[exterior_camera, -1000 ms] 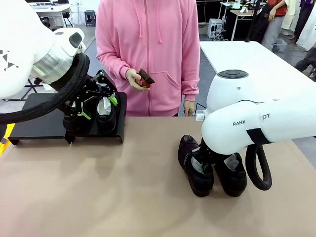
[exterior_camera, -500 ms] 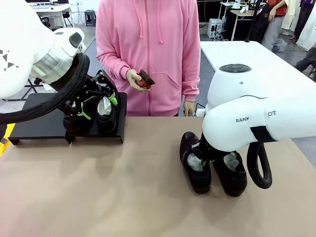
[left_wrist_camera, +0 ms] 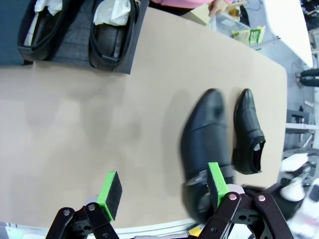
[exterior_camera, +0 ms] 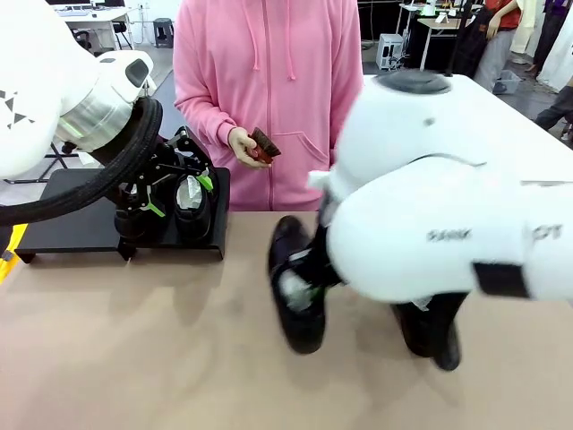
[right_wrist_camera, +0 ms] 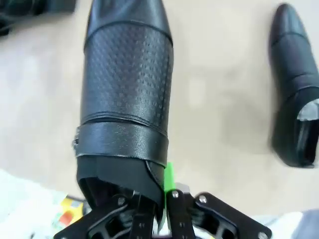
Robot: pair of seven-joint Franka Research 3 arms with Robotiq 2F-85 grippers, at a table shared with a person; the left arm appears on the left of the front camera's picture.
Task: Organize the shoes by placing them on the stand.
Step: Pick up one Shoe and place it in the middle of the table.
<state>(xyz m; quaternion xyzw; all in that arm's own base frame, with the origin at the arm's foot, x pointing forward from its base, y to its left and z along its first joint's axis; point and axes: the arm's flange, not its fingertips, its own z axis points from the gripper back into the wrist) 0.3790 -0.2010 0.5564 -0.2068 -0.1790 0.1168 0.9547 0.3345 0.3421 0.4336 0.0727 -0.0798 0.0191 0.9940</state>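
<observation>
Right arm (exterior_camera: 430, 224) has swung left, carrying a shoe (exterior_camera: 298, 300) toward the stand (exterior_camera: 63, 215).
Right end effector (right_wrist_camera: 162, 186) pinches its heel rim; left end effector (left_wrist_camera: 163, 186) spread over the stand's two shoes (exterior_camera: 191, 210); fourth shoe (exterior_camera: 431, 331) on the tabletop (exterior_camera: 161, 349).

Even, diffuse overhead lighting is provided throughout, and only soft, faint shadows are cast on the table (exterior_camera: 134, 358) beside the stand (exterior_camera: 54, 235). In the front view, the right arm (exterior_camera: 430, 233) and the shoe (exterior_camera: 300, 300) beside it are smeared by motion blur. A mild sheen is carried by the glossy leather in the right wrist view. The table edge is bowed by wide-angle distortion in the left wrist view.
</observation>
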